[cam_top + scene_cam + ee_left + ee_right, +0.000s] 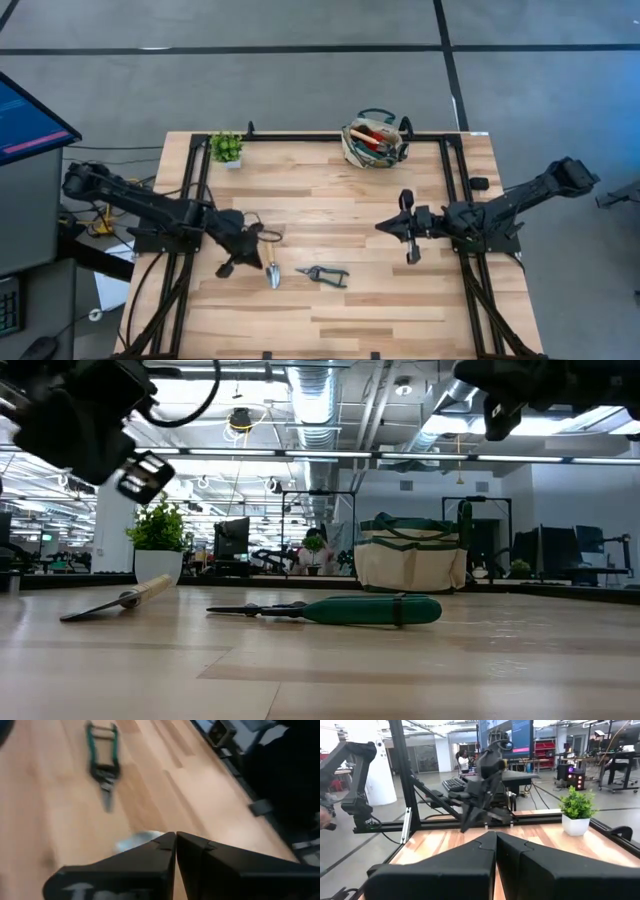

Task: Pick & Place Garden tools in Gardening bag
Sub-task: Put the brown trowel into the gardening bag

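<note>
While overhead blurs it, left wrist shows left tool (176, 845) clenched, apparently empty.

No text, label, brand or number is showing legibly in any view. The monitor (30, 125) standing beside the table (330, 300) is glowing blue with lines too small to read, and the screens (512, 735) behind it are likewise staying unreadable.

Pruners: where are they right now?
In the high view the pruners lie flat on the table's near-centre boards, just right of the trowel, below-right of the left gripper.
</note>
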